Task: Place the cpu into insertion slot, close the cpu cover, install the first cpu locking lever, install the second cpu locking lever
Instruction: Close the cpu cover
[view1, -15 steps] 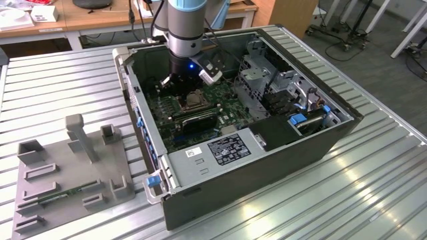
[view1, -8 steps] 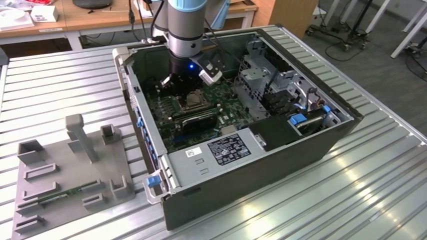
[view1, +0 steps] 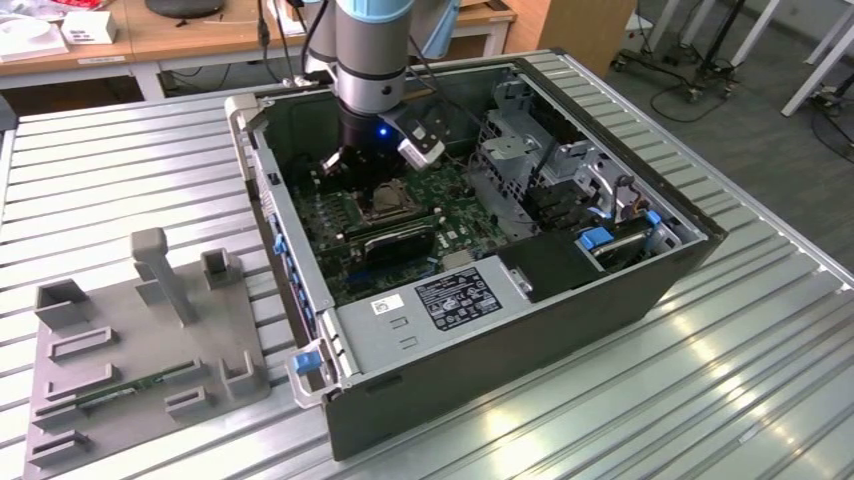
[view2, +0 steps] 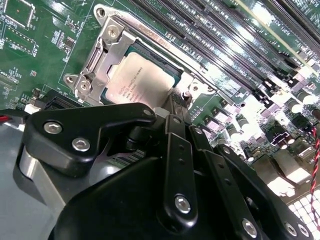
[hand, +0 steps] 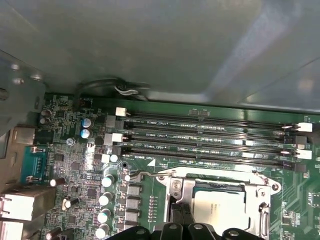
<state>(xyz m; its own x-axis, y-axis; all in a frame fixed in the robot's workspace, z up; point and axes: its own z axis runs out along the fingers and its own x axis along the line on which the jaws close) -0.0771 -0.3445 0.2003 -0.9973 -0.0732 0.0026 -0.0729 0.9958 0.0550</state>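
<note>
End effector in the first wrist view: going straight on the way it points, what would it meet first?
Probably the cpu cover frame beside the cpu; the end effector hangs just above it, depth unclear.

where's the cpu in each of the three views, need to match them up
Exterior view: the cpu lies in the socket on the board inside the open case, under the arm.
Second wrist view: the cpu is the pale grey square inside the silver cpu cover.
First wrist view: the cpu sits in the same frame, cut off by the picture's edge.
Shared landmark: the long black memory slots beside the socket in both wrist views.
</note>
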